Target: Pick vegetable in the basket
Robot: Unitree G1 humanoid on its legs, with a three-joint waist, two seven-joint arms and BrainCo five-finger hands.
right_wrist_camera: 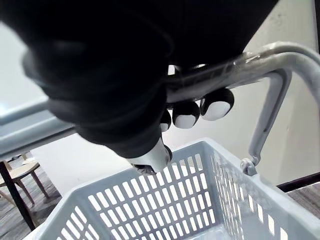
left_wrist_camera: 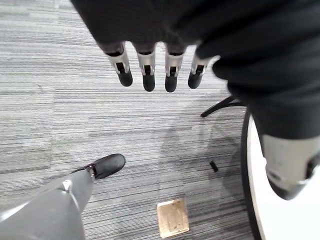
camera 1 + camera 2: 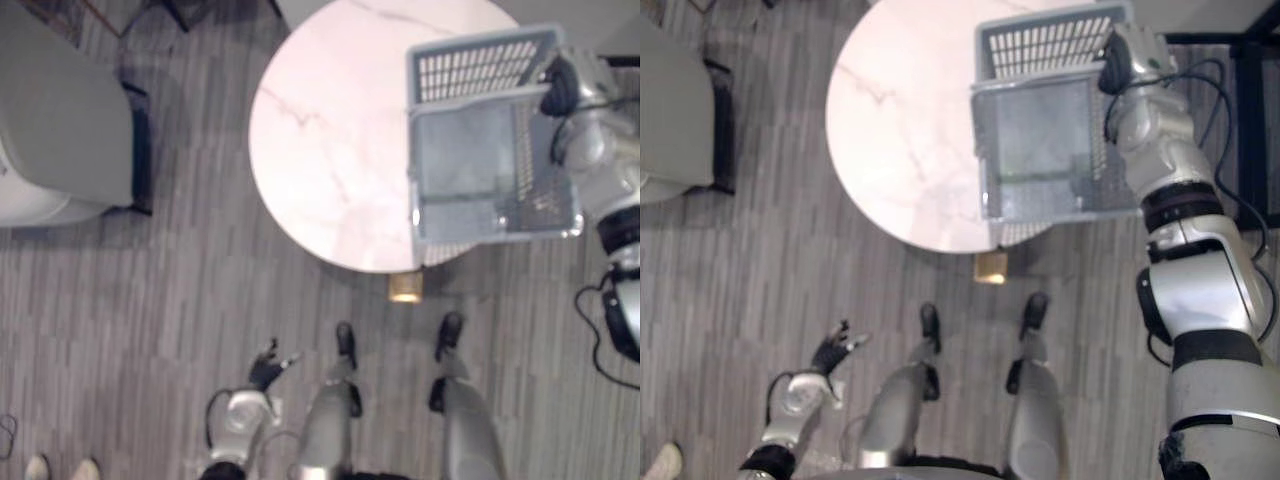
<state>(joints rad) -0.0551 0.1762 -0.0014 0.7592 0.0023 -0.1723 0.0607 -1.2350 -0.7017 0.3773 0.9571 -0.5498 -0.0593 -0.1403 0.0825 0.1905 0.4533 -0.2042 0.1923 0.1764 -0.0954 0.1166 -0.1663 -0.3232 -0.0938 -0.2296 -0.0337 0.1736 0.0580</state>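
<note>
1. My right hand (image 1: 125, 75) has its fingers (image 1: 195, 112) curled round the handle (image 1: 270, 60) of the grey basket (image 3: 1040, 45), so the basket is in my grip.
2. The basket hangs at the near right edge of the round surface (image 3: 320, 120) and sticks out past that edge. I cannot tell whether it touches the surface.
3. The basket's bottom looks bare. I judge that the basket is secured, but finding and picking the vegetable is all left to do.
4. My left hand (image 3: 268, 368) is held high above the floor, well off the surface, with relaxed fingers holding nothing.
5. Around me, a small tan block (image 3: 405, 288) lies on the floor under the near edge.
6. A grey armchair (image 3: 60, 120) stands to the left, and a person's shoes (image 3: 60, 468) are at the lower left. None of these blocks the basket.
</note>
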